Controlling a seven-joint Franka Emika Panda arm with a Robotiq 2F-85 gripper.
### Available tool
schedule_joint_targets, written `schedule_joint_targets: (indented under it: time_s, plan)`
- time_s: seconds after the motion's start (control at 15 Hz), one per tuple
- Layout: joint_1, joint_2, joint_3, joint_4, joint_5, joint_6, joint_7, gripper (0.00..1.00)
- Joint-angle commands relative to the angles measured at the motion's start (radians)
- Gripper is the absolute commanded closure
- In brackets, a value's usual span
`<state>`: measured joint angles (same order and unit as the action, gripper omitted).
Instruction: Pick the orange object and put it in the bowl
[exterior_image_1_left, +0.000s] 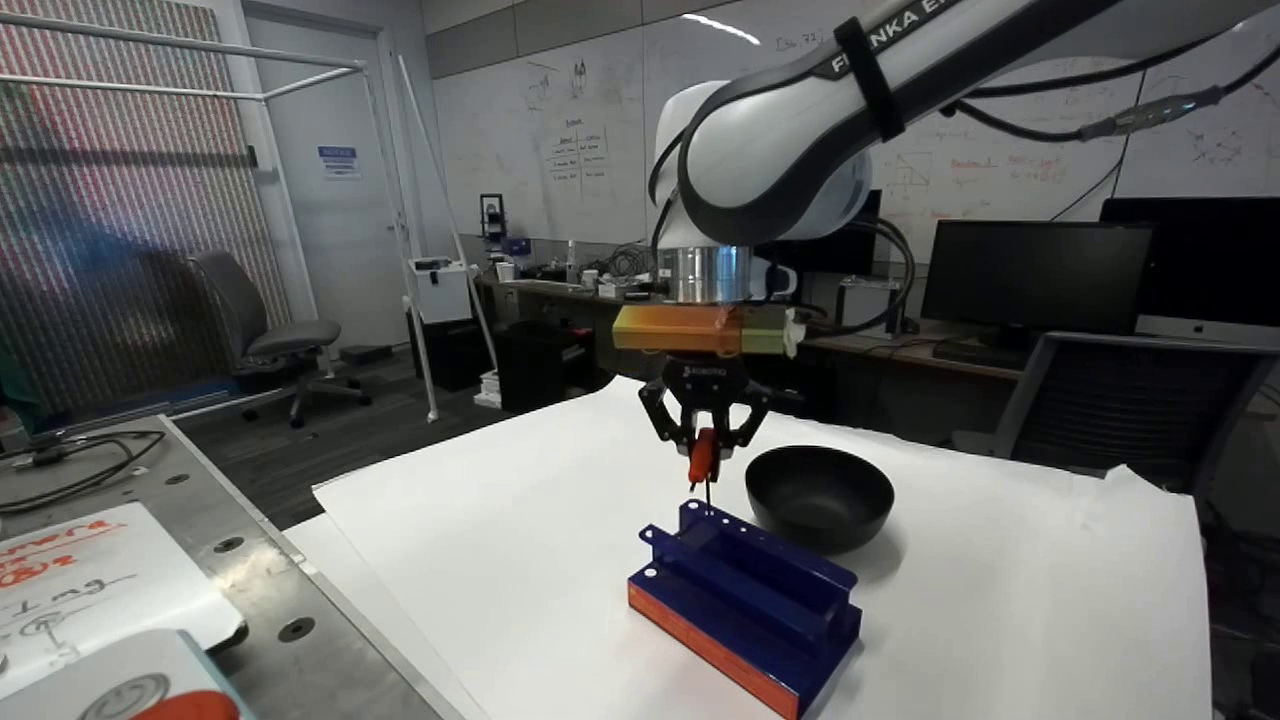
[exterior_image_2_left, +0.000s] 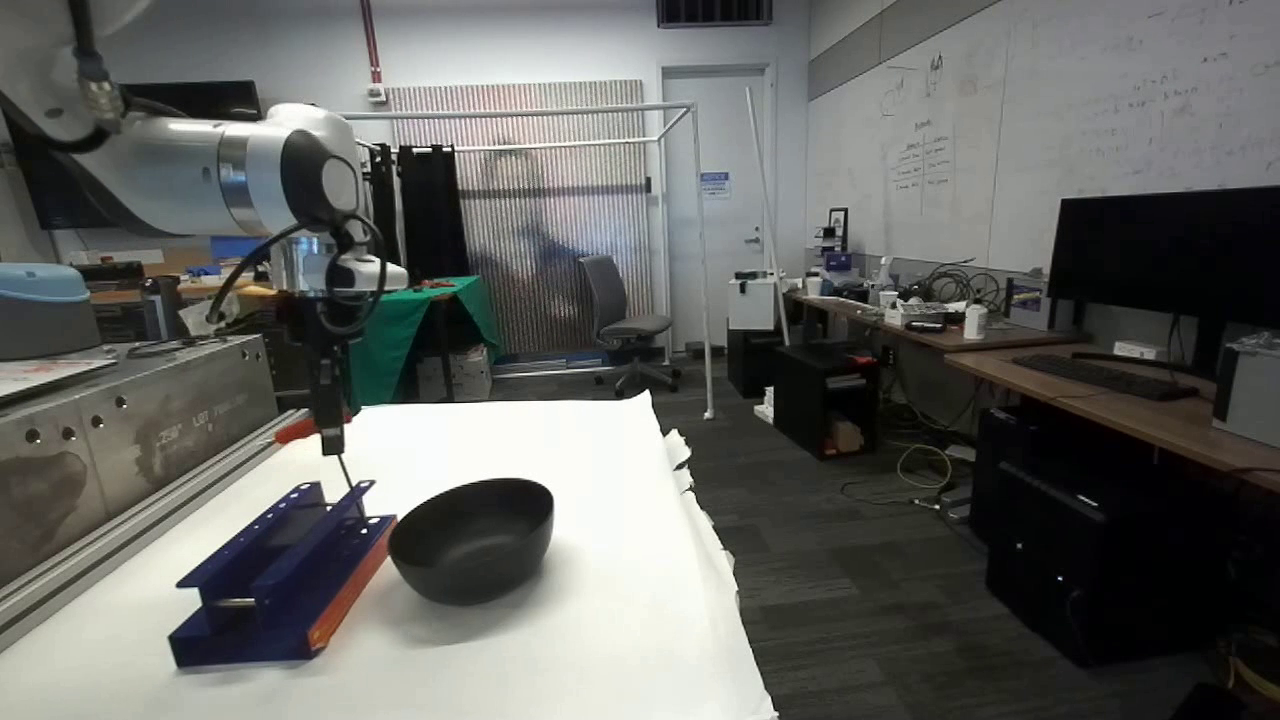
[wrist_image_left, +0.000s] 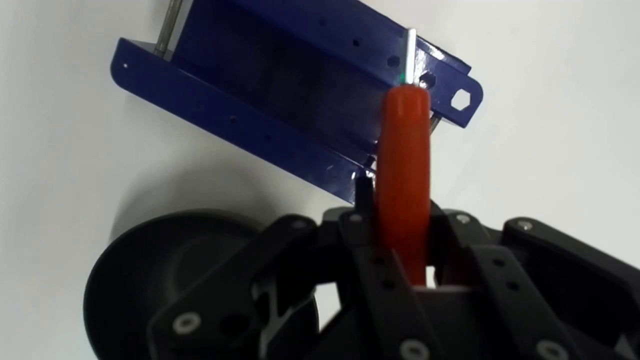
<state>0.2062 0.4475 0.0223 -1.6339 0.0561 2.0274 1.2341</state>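
My gripper (exterior_image_1_left: 704, 466) is shut on the orange object (exterior_image_1_left: 701, 452), an orange-red handle with a thin metal shaft. In the wrist view the orange object (wrist_image_left: 404, 150) stands between the fingers (wrist_image_left: 402, 210), its shaft over the dark blue rack (wrist_image_left: 295, 85). In an exterior view the gripper (exterior_image_2_left: 333, 440) hides part of the orange object (exterior_image_2_left: 298, 429), which juts out tilted. A thin dark rod (exterior_image_2_left: 345, 470) runs from the fingertips down to the rack; it is the shaft of the orange object. The black bowl (exterior_image_1_left: 820, 525) sits upright beside the rack, also in the wrist view (wrist_image_left: 130, 290).
The dark blue rack (exterior_image_1_left: 735, 625) with orange side stands on the white-covered table (exterior_image_1_left: 520, 560), below the gripper and close to the bowl (exterior_image_2_left: 470, 580). A metal beam (exterior_image_2_left: 170, 400) runs along one table edge. A chair (exterior_image_1_left: 1130, 400) and monitors (exterior_image_1_left: 1035, 275) stand beyond the table.
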Motion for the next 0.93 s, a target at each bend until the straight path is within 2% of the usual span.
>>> schedule_joint_targets:
  time_s: [0.0, 0.33, 0.6, 0.87]
  plan:
    - [0.008, -0.128, -0.018, -0.054, -0.041, -0.008, 0.041, 0.93]
    - [-0.014, -0.180, -0.040, 0.014, -0.120, -0.165, 0.121, 0.91]
    - [-0.064, -0.118, -0.064, 0.066, -0.137, -0.270, 0.132, 0.91]
    - [-0.122, -0.003, -0.068, 0.124, -0.085, -0.313, 0.058, 0.90]
